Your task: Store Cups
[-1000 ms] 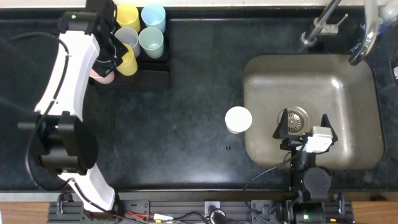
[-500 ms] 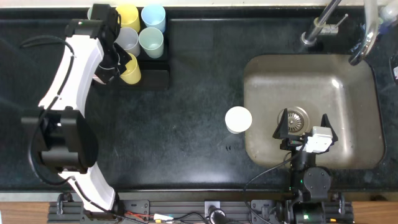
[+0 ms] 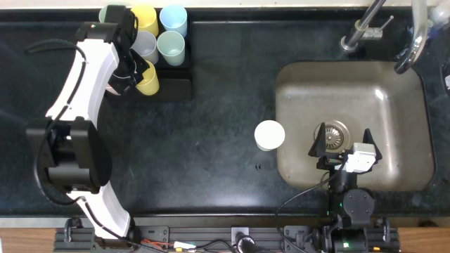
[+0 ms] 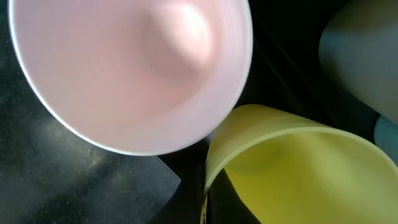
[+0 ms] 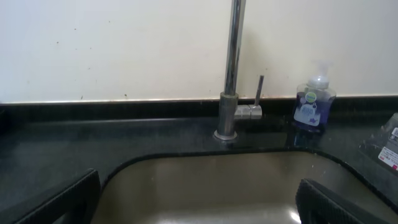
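Observation:
A black rack (image 3: 177,88) at the counter's back left holds upright yellow (image 3: 145,15), light blue (image 3: 174,17), grey (image 3: 145,44) and teal (image 3: 171,48) cups. My left gripper (image 3: 133,69) is at the rack's front left corner, shut on the rim of a tilted yellow cup (image 3: 149,79) (image 4: 292,168). A pink cup (image 4: 130,68) stands right beside it, mostly hidden under the arm from above. A white cup (image 3: 269,135) stands alone on the counter by the sink. My right gripper (image 3: 343,140) (image 5: 199,214) rests open over the sink, holding nothing.
The steel sink (image 3: 394,84) fills the right side, with a faucet (image 5: 234,68) and a soap bottle (image 5: 314,102) behind it. Dark counter (image 3: 211,169) lies open between rack and sink. A green cup (image 3: 110,13) sits at the rack's back left.
The left arm has shifted a little to the right with the yellow cup, covering more of the pink cup. The right arm has not moved.

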Controlling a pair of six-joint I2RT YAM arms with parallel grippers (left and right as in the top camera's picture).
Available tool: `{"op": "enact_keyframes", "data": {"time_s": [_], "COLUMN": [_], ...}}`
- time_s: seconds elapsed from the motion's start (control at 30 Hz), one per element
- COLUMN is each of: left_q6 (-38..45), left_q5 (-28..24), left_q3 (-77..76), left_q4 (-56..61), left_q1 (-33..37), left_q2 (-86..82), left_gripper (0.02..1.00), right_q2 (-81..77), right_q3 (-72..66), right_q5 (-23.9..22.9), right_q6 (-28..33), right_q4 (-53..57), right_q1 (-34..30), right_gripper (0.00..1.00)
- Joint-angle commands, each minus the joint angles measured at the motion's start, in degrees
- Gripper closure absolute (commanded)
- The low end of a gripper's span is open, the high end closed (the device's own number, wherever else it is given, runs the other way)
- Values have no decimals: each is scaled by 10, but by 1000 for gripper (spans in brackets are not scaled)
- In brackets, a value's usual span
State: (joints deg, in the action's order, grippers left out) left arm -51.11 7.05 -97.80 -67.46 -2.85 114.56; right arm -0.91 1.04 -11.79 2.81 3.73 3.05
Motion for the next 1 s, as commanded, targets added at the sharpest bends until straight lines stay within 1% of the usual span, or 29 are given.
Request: {"op": "enact_keyframes", "data": {"time_s": [0.03, 0.3, 0.47, 0.6, 0.63, 0.67, 0.7, 0.73, 0.87, 1.0], "left_q6": [-13, -13, -19, -19, -19, -19, -19, -19, -19, -4], "left_q5": [17, 22, 7, 7, 7, 7, 7, 7, 7, 6], "left_q3": [4, 9, 31, 31, 31, 31, 31, 31, 31, 31], "left_q4": [2, 26, 52, 52, 52, 52, 50, 50, 42, 29], "left_q1": [2, 2, 2, 1, 1, 1, 1, 1, 1, 1], "left_q2": [7, 7, 7, 7, 7, 7, 7, 7, 2, -44], "left_gripper": [982, 982, 982, 982, 921, 656, 303, 18, 18, 18], "right_q2": [4, 4, 4, 4, 4, 4, 4, 4, 4, 4], "right_q3": [-8, -8, -8, -8, -8, -8, -8, -8, -8, -8], "right_q5": [2, 2, 2, 2, 2, 2, 2, 2, 2, 2], "right_q6": [0, 0, 0, 0, 0, 0, 0, 0, 0, 0], "right_q4": [-4, -4, -4, -4, -4, -4, -4, -4, -4, -4], "right_q1": [0, 0, 0, 0, 0, 0, 0, 0, 0, 0], "right_gripper": [3, 3, 5, 3, 3, 3, 3, 3, 3, 3]}}
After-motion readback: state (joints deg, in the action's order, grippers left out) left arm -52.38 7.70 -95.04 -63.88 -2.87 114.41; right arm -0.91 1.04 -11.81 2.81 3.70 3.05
